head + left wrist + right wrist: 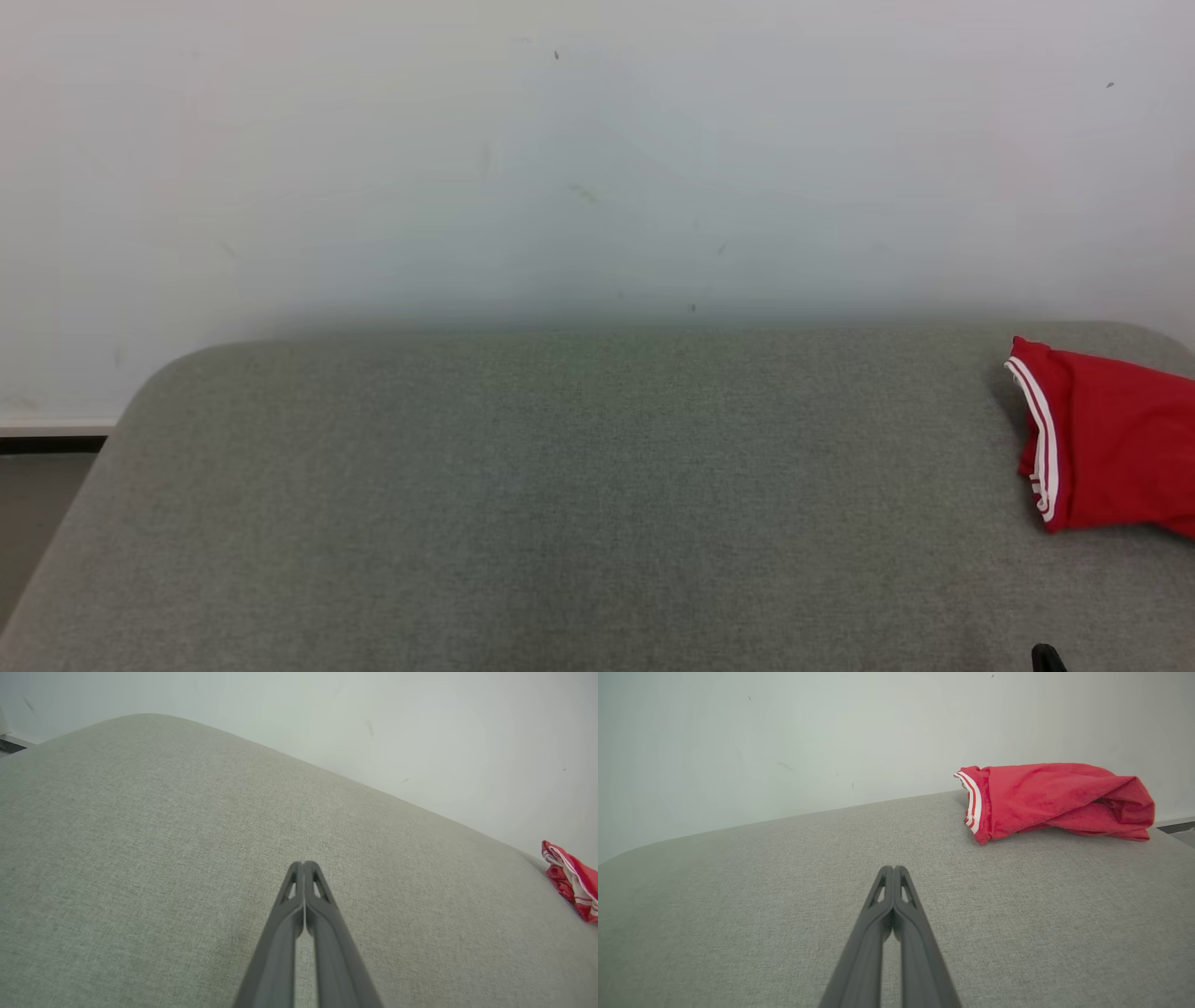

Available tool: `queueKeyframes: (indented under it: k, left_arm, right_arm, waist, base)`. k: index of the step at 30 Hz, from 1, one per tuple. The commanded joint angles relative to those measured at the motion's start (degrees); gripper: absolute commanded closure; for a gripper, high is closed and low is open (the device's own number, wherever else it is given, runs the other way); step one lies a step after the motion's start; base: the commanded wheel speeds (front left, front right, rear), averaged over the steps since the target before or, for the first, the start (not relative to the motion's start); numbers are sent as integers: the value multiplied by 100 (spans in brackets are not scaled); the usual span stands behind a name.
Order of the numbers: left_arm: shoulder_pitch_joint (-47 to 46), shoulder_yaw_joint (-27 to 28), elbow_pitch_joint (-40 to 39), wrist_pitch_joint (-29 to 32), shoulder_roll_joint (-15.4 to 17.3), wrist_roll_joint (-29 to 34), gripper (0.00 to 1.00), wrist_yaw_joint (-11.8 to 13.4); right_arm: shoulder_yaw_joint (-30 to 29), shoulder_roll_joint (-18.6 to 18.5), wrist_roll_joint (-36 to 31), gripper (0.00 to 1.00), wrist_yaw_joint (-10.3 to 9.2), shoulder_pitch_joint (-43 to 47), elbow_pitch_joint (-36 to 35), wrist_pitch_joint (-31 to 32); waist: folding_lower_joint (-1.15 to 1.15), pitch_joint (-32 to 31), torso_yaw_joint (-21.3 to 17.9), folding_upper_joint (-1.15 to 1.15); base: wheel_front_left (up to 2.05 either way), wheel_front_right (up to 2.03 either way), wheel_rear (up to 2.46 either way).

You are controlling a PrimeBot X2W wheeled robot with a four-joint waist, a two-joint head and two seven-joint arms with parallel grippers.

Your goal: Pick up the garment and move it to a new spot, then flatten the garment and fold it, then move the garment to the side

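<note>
The garment (1111, 439) is red with white stripes along one hem, and it lies bunched at the far right of the grey padded table (560, 485). In the right wrist view the garment (1055, 798) sits ahead and to the right of my right gripper (893, 870), which is shut on nothing and hovers apart from the cloth. My left gripper (303, 865) is shut too, over bare table, with the garment (572, 882) far off at the right edge. A dark tip of the right gripper (1047, 656) pokes in at the head view's bottom right.
A pale wall (597, 159) rises right behind the table. The table's rounded far-left corner (177, 369) drops to the floor (37, 504). Bare grey cloth stretches across the middle and left of the table.
</note>
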Motion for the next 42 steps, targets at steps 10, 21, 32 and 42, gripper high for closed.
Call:
queueKeyframes:
  k: [10, 21, 32, 42]
  left_arm:
    - [-398, 177, -15, 271, 29, -1118, 100, -128]
    - [-633, 321, 43, 519, 37, -2066, 100, -229]
    - [-825, 437, 89, 722, 43, -2838, 100, -310]
    - [-997, 545, 131, 914, 48, -3532, 100, -387]
  right_arm:
    - [-81, -18, 1171, 100, -2, -400, -49, 272]
    - [-126, -18, 2175, 100, -3, -604, -18, 515]
    - [-167, -17, 2985, 100, -4, -771, 9, 716]
    - [-205, -17, 3720, 100, -5, -921, 37, 900]
  waist:
    - [0, 57, 24, 0]
    - [0, 117, 49, 0]
    - [0, 172, 71, 0]
    - [0, 228, 93, 0]
  base:
    - [0, 0, 0]
    - [0, 0, 0]
    - [0, 0, 0]
    - [0, 0, 0]
